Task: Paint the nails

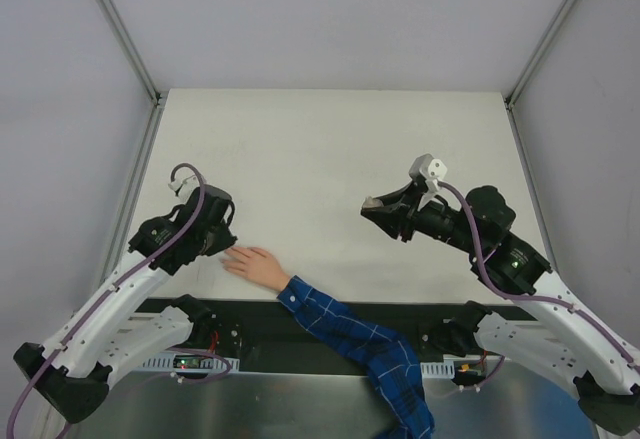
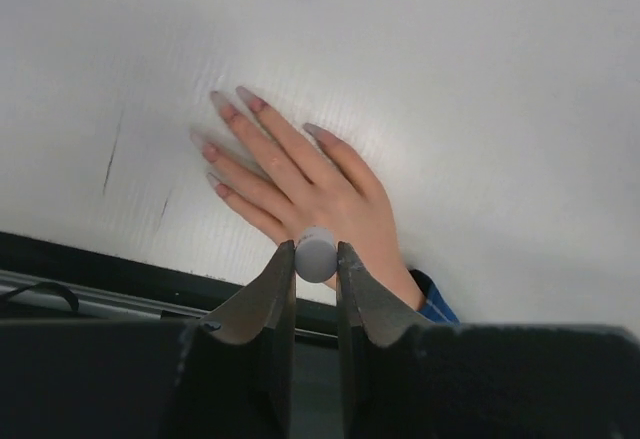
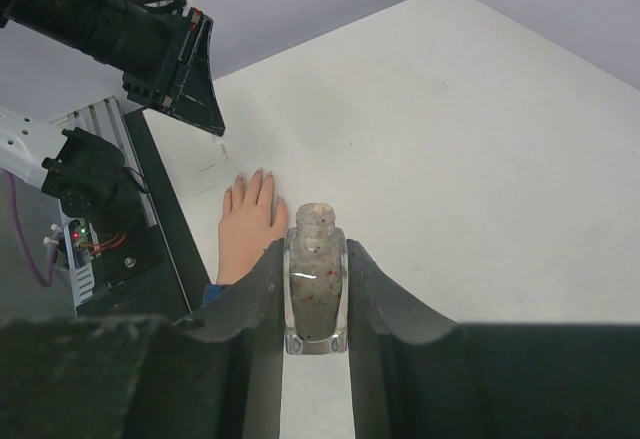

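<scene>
Fingers of the left gripper (image 2: 315,251) are squeezed shut on a small round grey cap (image 2: 317,262), most likely the brush handle; the brush tip is hidden. Fingers of the right gripper (image 3: 315,249) are clamped on a small clear bottle (image 3: 315,304) with its top off. The nails (image 2: 250,99) are tiny, hard and smooth, on a soft pale hand (image 2: 320,194) lying flat on the white table (image 2: 480,79), just under the left gripper. I think they should not be grabbed at all, only stroked lightly with the brush. Left arm leans down over the hand near the table's front edge. Right arm sits well apart, its gripper facing the hand.
</scene>
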Motion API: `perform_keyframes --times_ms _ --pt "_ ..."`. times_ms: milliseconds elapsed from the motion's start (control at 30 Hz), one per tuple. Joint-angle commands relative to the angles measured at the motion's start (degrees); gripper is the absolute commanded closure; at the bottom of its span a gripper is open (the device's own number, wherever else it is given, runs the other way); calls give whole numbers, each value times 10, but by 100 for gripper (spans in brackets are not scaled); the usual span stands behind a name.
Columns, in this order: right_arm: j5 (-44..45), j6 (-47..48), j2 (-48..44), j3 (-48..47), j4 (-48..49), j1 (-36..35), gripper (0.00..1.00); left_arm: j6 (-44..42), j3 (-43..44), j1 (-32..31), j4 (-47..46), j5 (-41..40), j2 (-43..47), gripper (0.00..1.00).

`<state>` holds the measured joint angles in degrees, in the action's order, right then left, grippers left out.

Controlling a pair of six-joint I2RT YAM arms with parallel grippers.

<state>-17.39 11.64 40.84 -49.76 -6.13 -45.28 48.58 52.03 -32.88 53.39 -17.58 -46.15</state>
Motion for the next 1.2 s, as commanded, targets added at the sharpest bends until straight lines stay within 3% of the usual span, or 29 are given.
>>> perform_keyframes --times_ms 0,100,400,1167 --pt "-14 8 -18 6 24 2 100 126 -39 6 49 -83 -2 100" --pt "-10 12 -21 14 28 4 100 183 -56 9 69 -115 -13 100" --pt "-1 16 -21 17 28 5 100 207 -65 19 66 -133 -61 100" --pt "8 19 -19 22 28 6 100 203 -137 32 -9 -124 -106 100"
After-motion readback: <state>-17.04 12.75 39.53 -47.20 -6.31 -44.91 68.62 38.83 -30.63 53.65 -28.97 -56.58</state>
